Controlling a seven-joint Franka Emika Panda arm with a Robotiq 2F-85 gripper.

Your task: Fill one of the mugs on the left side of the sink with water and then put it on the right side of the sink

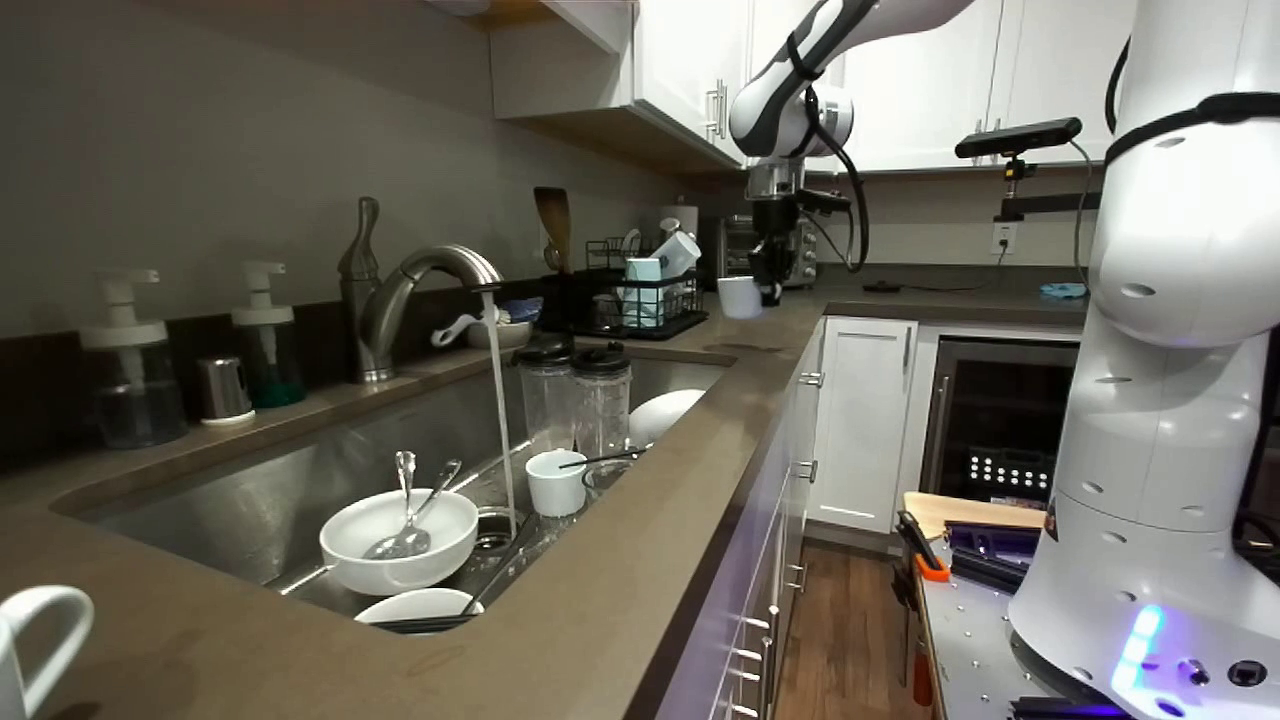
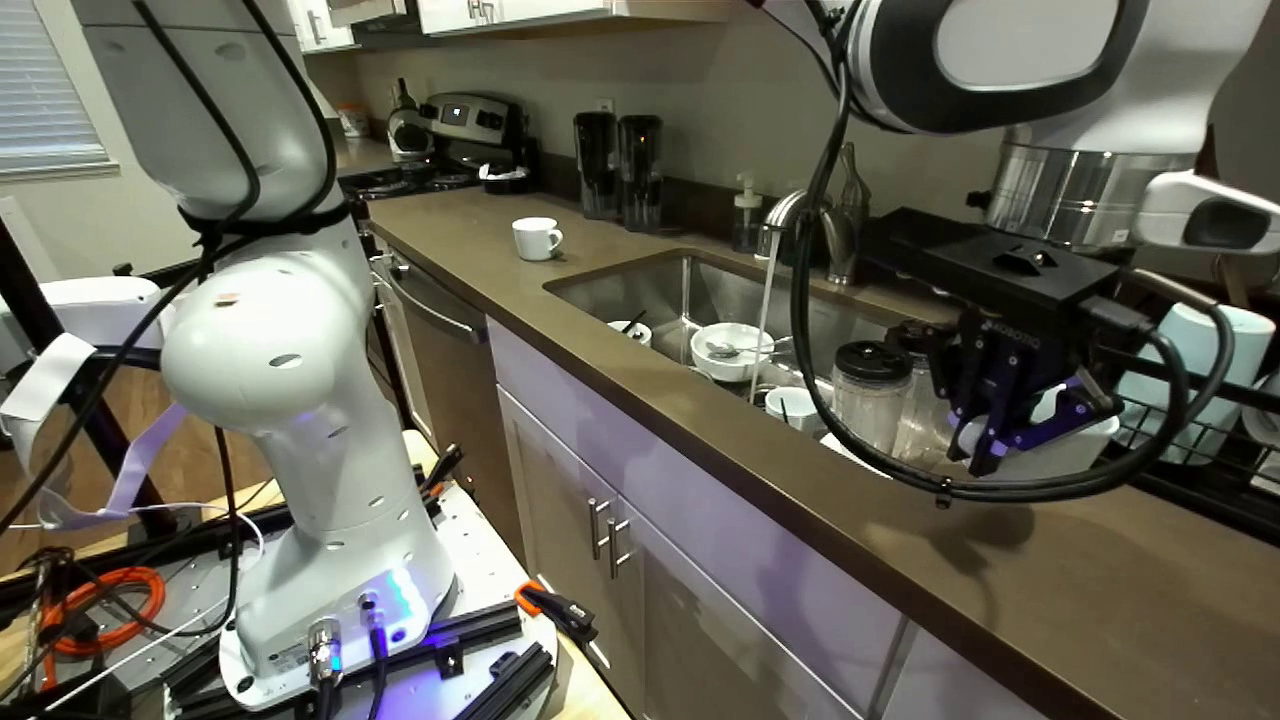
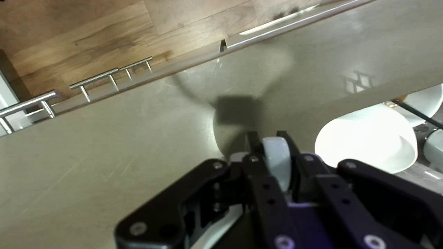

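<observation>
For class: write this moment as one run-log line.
gripper: holding mug by handle | mug: above counter, right of sink | fill: not visible | faucet: running | other mug: on counter, left of sink

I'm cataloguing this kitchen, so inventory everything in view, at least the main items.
Sink: one, silver, in countertop
Countertop: one, brown, around sink
Faucet: one, silver, over sink, running
Standing mug: one, white, beside sink
Held mug: one, white, over countertop
Soap dispensers: two, white-topped, near faucet
Lidded containers: two, clear, in sink
Dishes: at least four, white, in sink
Utensils: at least two, silver, in a dish
Dish rack: one, black, on countertop
Tall containers: two, dark, on countertop
Cabinets: several, white, above and below countertop
Robot arm: one, white, over countertop
Tool: one, black, gripping held mug's handle
</observation>
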